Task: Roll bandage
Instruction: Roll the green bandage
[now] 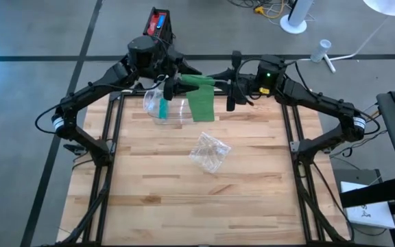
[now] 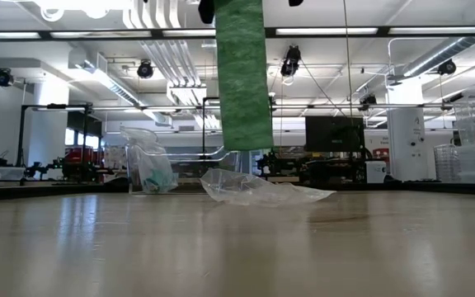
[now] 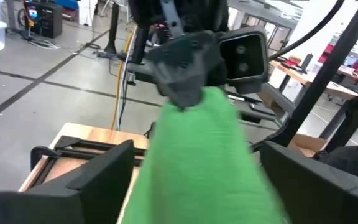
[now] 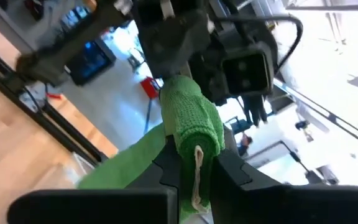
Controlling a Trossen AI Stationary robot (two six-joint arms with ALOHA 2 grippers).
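Here the right hand (image 4: 188, 163) is pinching the rolled end of the green bandage (image 1: 201, 101), its fingers closed tight on the roll, above the far end of the tabletop (image 1: 184, 185). The left hand (image 3: 191, 168) is facing it just beside the roll, its fingers spread wide on either side of the bandage without gripping it. Below both hands the loose strip is hanging down, near a crumpled clear plastic wrapper (image 1: 209, 150) lying on the tabletop.
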